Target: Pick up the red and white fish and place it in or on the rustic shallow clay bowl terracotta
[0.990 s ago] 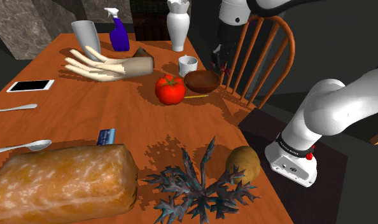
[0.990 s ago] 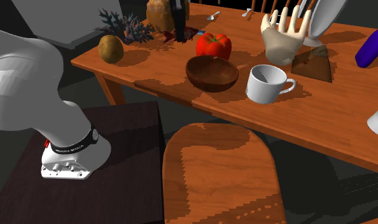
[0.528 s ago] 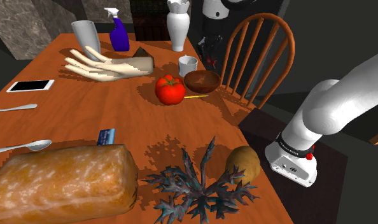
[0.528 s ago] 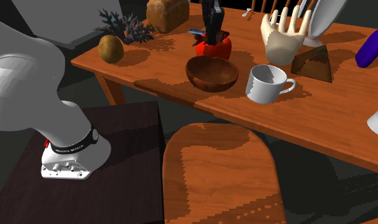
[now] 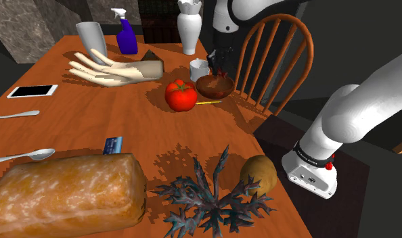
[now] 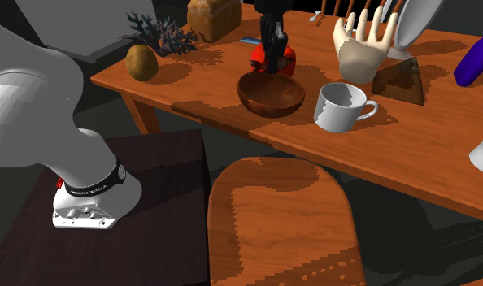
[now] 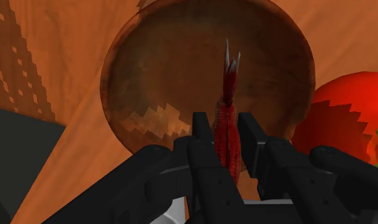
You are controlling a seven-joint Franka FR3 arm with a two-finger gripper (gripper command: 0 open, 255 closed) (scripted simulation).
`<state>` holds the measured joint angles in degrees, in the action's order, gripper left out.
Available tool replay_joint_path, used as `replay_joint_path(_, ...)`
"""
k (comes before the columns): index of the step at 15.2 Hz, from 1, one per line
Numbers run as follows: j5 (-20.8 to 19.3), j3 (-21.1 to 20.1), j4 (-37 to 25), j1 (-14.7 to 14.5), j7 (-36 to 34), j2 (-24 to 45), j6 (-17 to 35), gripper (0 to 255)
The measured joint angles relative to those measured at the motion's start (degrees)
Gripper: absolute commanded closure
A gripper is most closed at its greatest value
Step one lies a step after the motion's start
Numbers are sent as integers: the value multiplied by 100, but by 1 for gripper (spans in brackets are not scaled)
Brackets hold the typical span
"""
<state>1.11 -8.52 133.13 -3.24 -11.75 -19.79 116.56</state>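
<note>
Nearest the wrist camera, the gripper [image 7: 227, 137] is clamping its two black fingers [image 7: 203, 135] on the fish [image 7: 228, 95]. The fish is a thin, dark red body standing edge-on between the pads, with its pale forked tail pointing away from the hand. Past that tail the brown shallow bowl [image 7: 149, 70] is lying straight under the fish, and the tomato [image 7: 350, 111] is sitting just beside the bowl's rim.

In the shoulder view, the bread loaf [image 5: 64, 196] is resting at the lower left of the frame. A dark spiky plant [image 5: 206, 196] and a potato [image 5: 259, 172] are lying at the lower middle of the wooden table [image 5: 125, 122]. Farther up, the tomato is sitting at the centre. Behind it, in the upper middle, the hand is hanging over the bowl with the fish in its grip. A white mug [image 5: 199, 68] is standing just beyond, and a white vase [image 5: 189, 30] is standing at the top edge. Whether the tail is touching the bowl cannot be told.

The fish is looking small, light, stiff and very flat, so the pads are getting little surface and it may pivot or slip. Gripping across the broad flanks near mid-body, as it is doing now, seems the right hold. Because the bowl is shallow, a low, gentle release seems best, or the fish may skid over the rim.
</note>
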Motion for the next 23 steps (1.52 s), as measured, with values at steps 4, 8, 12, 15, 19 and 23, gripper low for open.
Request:
replay_joint_path(4,-9,-13,236,2,-12,102,336,255)
replay_joint_path(8,-12,-14,312,4,-12,126,438,255)
replay_joint_path(12,-12,-15,316,4,-13,128,445,0)
replay_joint_path(15,-12,-15,317,4,-13,128,446,0)
replay_joint_path(19,-8,-15,240,0,-16,95,341,0)
replay_joint_path(23,9,4,-171,-6,1,-86,-247,0)
